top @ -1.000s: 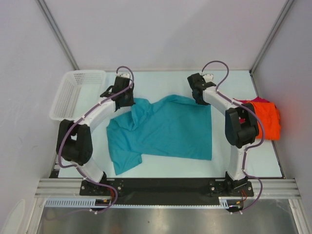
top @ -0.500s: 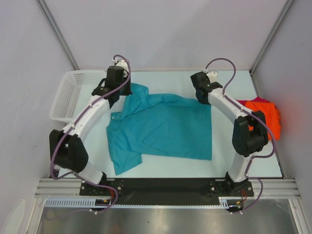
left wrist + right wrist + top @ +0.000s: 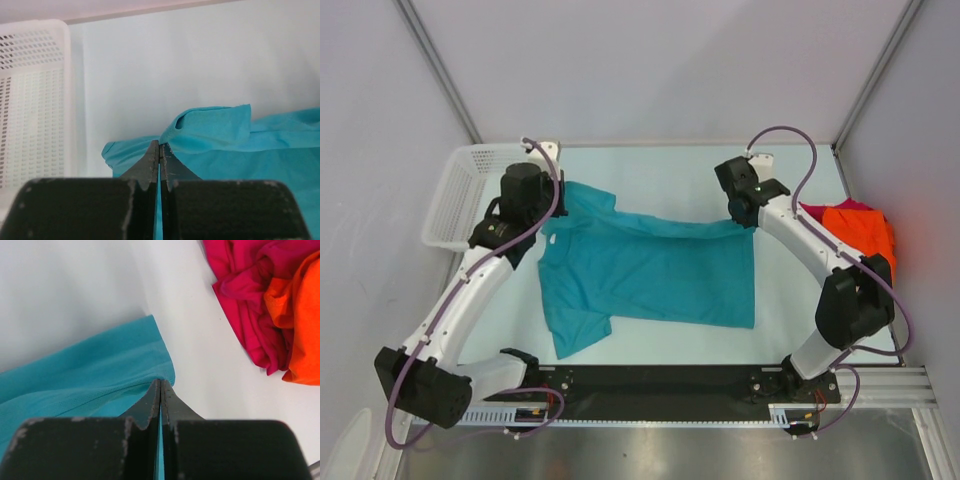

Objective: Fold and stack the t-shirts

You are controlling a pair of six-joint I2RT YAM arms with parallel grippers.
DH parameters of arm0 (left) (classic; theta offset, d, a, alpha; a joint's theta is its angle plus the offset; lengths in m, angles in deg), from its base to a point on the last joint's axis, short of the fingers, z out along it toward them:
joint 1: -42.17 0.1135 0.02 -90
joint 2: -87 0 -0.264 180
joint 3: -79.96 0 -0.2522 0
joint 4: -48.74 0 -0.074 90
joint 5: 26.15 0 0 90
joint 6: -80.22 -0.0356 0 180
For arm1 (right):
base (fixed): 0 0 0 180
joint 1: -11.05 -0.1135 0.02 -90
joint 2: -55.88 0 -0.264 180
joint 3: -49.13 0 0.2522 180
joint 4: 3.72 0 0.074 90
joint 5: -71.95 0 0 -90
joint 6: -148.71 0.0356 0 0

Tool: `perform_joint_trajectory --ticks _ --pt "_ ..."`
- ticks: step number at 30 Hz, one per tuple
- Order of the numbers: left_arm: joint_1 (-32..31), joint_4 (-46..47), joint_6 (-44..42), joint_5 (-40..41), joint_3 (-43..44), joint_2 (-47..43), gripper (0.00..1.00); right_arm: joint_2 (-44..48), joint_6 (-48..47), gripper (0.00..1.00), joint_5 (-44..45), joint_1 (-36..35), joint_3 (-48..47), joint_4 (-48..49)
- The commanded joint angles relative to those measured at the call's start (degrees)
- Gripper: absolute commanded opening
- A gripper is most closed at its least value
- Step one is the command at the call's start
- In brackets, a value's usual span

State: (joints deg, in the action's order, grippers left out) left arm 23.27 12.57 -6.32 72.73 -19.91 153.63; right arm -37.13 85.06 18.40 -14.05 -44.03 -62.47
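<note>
The teal t-shirt [image 3: 660, 275] lies spread across the middle of the table [image 3: 660, 165]. Its long axis runs left to right, with collar and sleeves toward the left edge and the hem toward the right. The left hand [image 3: 159, 150] is pinched tight on the far left shoulder or sleeve, just beside the white basket [image 3: 460, 195] in the far left corner. The right hand [image 3: 160, 386] is likewise closed on the far right hem corner. The shirt's far edge stretches between the two hands as a fairly straight line, while its body trails from them toward the near edge. The near sleeve lies spread flat. Each arm holds the end on its own side, so a fold probably carries this far edge toward the near edge. The orange t-shirt [image 3: 868, 245] and magenta t-shirt [image 3: 240, 290] sit heaped at the right edge, unfolded.
</note>
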Motion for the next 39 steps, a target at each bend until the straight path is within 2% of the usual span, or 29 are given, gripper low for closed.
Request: perform_joint_trajectory --ticks 1,20,22,23,24,26,32,38,39 --pt "-0.3 -1.6 -1.6 0.9 -4.0 -2.5 0.00 3.2 1.8 0.00 0.6 -1.3 2.4 -2.2" --pt "-0.3 -7.6 0.7 0.2 -14.1 -7.1 0.00 4.5 7.9 0.00 -1.8 -8.2 10.9 -5.5" --pt "-0.3 -9.0 2.4 1.6 -14.3 -7.3 0.41 4.1 8.6 0.00 -2.1 -8.4 11.5 -5.5" --pt "-0.2 -9.1 2.8 1.9 -14.4 -7.3 0.58 3.6 9.1 0.06 -2.1 -8.4 11.5 -5.5" --pt "-0.2 -9.3 2.9 2.2 -14.4 -7.3 0.62 3.3 9.2 0.10 -2.1 -8.5 11.4 -5.7" --pt "-0.2 -9.2 3.4 2.3 -14.1 -7.2 0.65 2.8 9.3 0.17 -2.0 -8.5 10.7 -5.6" --pt "-0.2 -8.7 3.6 2.7 -12.4 -5.6 0.67 2.0 8.7 0.24 -0.4 -8.5 7.9 -6.5" --pt "0.1 -2.9 3.9 2.0 -14.7 -1.3 0.67 1.0 8.5 0.25 -0.1 -8.6 6.8 -6.2" --pt "0.4 -2.4 4.3 1.2 -14.6 1.5 0.67 0.3 8.4 0.25 -0.3 -8.5 6.7 -5.6"
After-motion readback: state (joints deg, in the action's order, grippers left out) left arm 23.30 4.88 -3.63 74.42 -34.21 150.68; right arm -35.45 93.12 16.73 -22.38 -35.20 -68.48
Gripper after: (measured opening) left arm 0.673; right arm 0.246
